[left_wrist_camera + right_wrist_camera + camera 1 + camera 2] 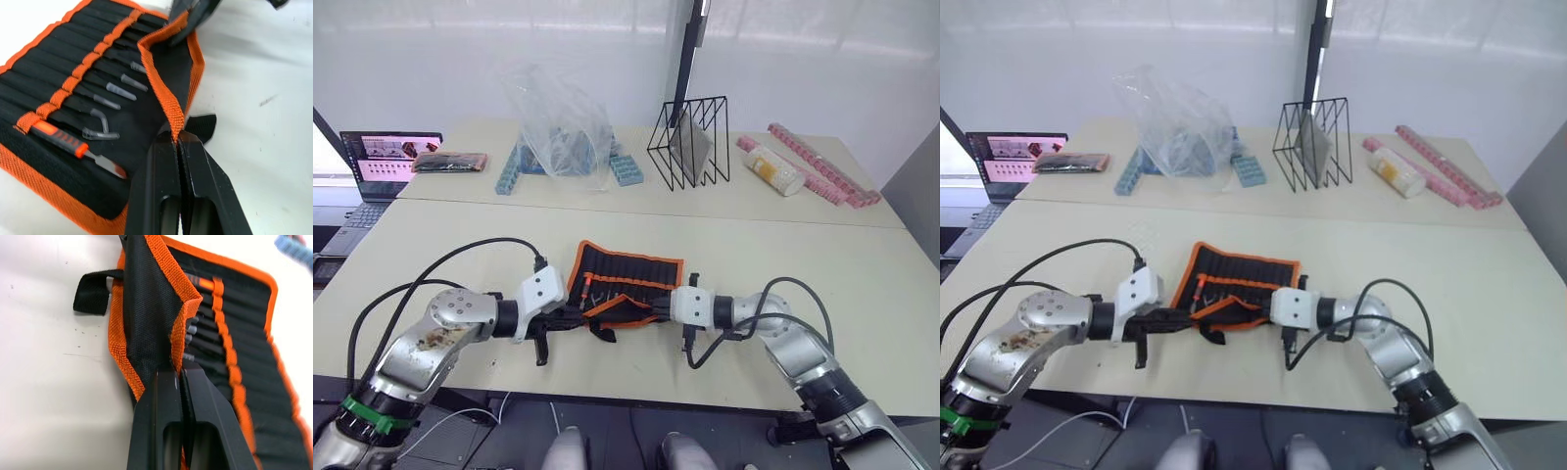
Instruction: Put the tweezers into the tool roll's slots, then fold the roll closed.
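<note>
1. Two pale cream tabletops (862,284) stand end to end before a white wall; the far one carries the clutter and the near one the work.
2. An open laptop stands beyond the far tabletop's left edge; on that tabletop, from the robot's left: a flat dark packet with pink ends (450,163), a crumpled clear plastic bag (558,127) over blue plastic strips (514,171), a black wire rack (690,142), a clear cylindrical bottle (773,171) and long pink strips (822,166).
3. A rectangular black fabric tool roll with bright orange edging (626,279) lies near the front edge of the near tabletop, between the two arms. It is mostly open, inner face up, with its near long edge lifted and partly turned over.
4. The left end effector (178,139) is closed tight on the orange edging at one end of the lifted flap.
5. The right end effector (178,369) is likewise clamped on the orange edging at the flap's other end.
6. A row of narrow black fabric slots (73,83), crossed by an orange stripe, runs across the inner face.
7. Slim dark tweezers (120,90) sit in the slots with their tips protruding, beside an orange-handled tool (68,142).
8. A black tie strap (93,291) projects from the roll's edge onto the tabletop.
</note>
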